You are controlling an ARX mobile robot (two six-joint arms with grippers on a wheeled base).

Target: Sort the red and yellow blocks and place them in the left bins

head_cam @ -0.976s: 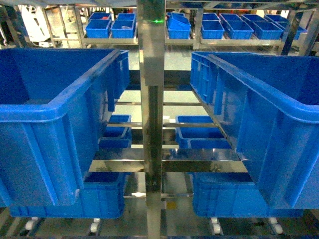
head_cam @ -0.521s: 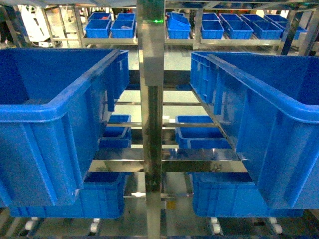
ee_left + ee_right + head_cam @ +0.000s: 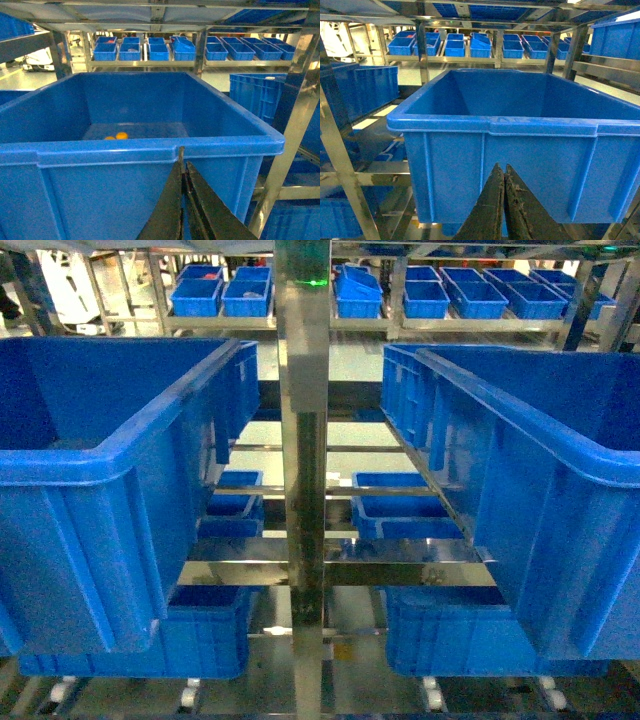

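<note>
With two yellow blocks (image 3: 116, 136) already lying in the left bin (image 3: 150, 150) and no red block discernible there, both the left gripper (image 3: 182, 165) and right gripper (image 3: 504, 177) sit fully closed and empty, so sorting appears unfinished.

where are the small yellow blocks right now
In the left wrist view, the small yellow blocks lie on the floor of the big blue plastic bin, left of centre just behind its near rim.
</note>
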